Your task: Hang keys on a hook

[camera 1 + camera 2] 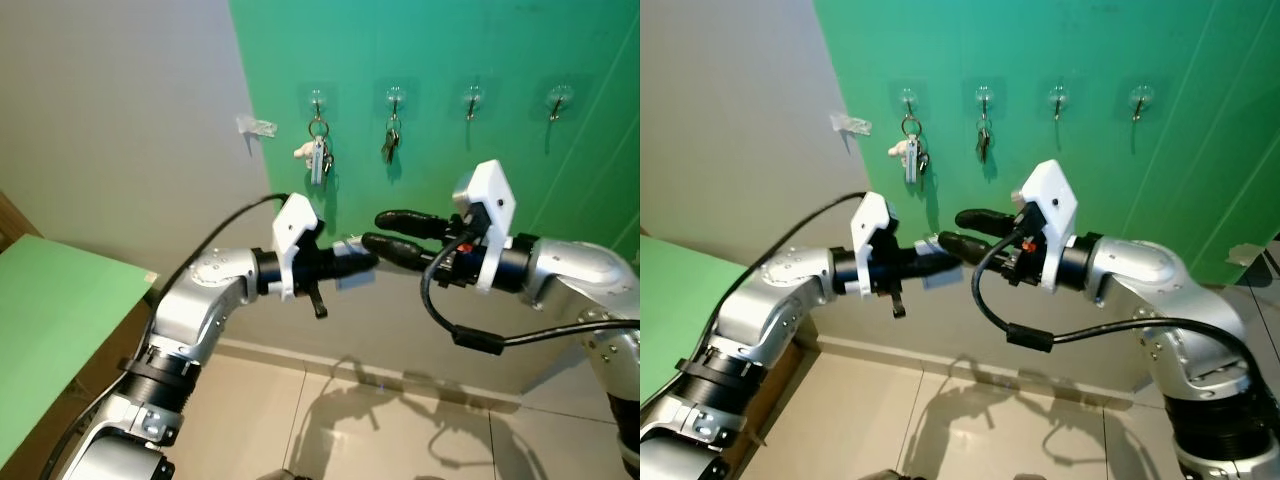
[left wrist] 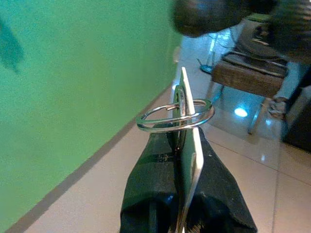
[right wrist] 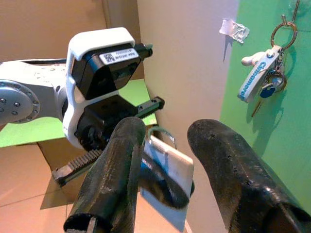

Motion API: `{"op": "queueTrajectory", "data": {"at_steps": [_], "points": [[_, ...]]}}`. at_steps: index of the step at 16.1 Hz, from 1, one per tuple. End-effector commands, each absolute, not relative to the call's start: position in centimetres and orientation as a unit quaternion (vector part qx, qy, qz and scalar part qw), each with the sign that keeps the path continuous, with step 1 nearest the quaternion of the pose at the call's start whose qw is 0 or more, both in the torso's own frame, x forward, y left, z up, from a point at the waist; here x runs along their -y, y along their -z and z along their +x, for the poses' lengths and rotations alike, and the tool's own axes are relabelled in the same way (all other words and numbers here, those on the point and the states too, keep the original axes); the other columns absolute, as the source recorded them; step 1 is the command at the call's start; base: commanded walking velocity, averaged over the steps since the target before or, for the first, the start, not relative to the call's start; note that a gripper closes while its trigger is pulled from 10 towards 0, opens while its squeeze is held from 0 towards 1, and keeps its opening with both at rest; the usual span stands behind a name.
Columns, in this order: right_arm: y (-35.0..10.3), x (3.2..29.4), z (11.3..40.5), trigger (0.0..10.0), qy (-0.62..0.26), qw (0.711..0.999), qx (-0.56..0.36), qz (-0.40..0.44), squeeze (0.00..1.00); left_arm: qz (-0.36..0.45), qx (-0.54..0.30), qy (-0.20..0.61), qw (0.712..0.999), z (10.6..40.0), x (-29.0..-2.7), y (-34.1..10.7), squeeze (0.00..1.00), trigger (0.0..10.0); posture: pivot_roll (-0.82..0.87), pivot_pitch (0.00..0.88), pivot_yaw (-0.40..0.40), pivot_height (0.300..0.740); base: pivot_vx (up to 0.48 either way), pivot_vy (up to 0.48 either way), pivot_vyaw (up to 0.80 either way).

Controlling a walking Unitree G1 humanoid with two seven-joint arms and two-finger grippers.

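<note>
My left gripper is shut on a pale key tag that carries a metal ring; its black fingers clamp the tag edge-on. My right gripper faces it from the right, open. The right gripper's fingers are just short of the tag. On the green wall above is a row of clear hooks. The two left hooks hold key bunches. The two right hooks are bare.
A green-topped box stands low at the left. A scrap of clear tape sticks to the grey wall. Tiled floor lies below both arms. A black cable loops under the right wrist. A chair stands on the tiles.
</note>
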State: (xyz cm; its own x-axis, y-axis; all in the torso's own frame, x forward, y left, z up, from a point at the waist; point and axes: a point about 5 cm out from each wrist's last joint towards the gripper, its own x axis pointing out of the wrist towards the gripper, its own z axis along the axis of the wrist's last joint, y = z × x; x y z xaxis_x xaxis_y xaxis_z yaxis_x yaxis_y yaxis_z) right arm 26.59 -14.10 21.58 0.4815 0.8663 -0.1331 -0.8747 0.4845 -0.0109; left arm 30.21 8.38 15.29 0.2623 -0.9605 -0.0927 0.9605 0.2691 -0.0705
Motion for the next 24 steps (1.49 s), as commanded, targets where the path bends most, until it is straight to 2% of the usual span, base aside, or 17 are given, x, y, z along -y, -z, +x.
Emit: {"op": "queueTrajectory", "data": {"at_steps": [1,4,6,7,9,11,16,21,24], "points": [[-21.9,13.8,26.8,10.0,-0.507,0.859,-0.046,-0.047,1.00,0.013,-0.058,0.617,0.784,29.9,-8.2,-15.5,0.00,0.0,-0.27,0.000,0.124,0.740,0.000,0.000,0.00],[-21.9,14.0,27.1,10.0,-0.517,0.853,-0.049,-0.052,1.00,0.025,-0.066,0.642,0.764,29.3,-8.2,-15.5,0.00,0.0,-0.27,0.000,0.123,0.740,0.000,0.000,0.00],[-21.8,14.5,27.3,10.0,-0.515,0.853,-0.052,-0.070,0.99,0.034,-0.063,0.636,0.768,29.6,-8.8,-15.9,0.00,0.0,-0.27,0.000,0.122,0.740,0.000,0.000,0.00],[-21.9,14.8,27.5,10.0,-0.508,0.856,-0.043,-0.088,0.00,0.036,-0.063,0.633,0.771,29.7,-9.0,-16.0,0.00,0.0,-0.27,0.000,0.122,0.740,0.000,0.000,0.00],[-21.9,15.3,27.7,10.0,-0.496,0.855,-0.026,-0.148,0.00,0.037,-0.064,0.630,0.773,29.8,-9.2,-16.0,0.00,0.0,-0.27,0.000,0.121,0.740,0.000,0.000,0.00],[-22.1,15.3,27.4,10.0,-0.502,0.847,-0.016,-0.173,0.00,0.037,-0.065,0.628,0.774,29.8,-9.3,-16.0,0.00,0.0,-0.27,0.001,0.120,0.740,0.000,0.000,0.00],[-23.3,14.5,25.3,10.0,-0.552,0.821,0.004,-0.147,0.00,0.036,-0.068,0.617,0.783,30.2,-9.4,-15.8,0.00,0.0,-0.27,0.004,0.119,0.740,0.000,0.000,0.00],[-23.0,13.8,25.0,10.0,-0.558,0.818,0.005,-0.140,0.00,0.044,-0.069,0.602,0.794,31.1,-9.0,-15.6,0.00,0.0,-0.28,0.008,0.122,0.740,0.000,0.000,0.00],[-22.0,12.9,25.5,10.0,-0.552,0.817,0.002,-0.168,0.00,0.046,-0.059,0.594,0.801,31.6,-8.0,-16.2,0.00,0.0,-0.28,0.008,0.122,0.740,0.000,0.000,0.00]]}}
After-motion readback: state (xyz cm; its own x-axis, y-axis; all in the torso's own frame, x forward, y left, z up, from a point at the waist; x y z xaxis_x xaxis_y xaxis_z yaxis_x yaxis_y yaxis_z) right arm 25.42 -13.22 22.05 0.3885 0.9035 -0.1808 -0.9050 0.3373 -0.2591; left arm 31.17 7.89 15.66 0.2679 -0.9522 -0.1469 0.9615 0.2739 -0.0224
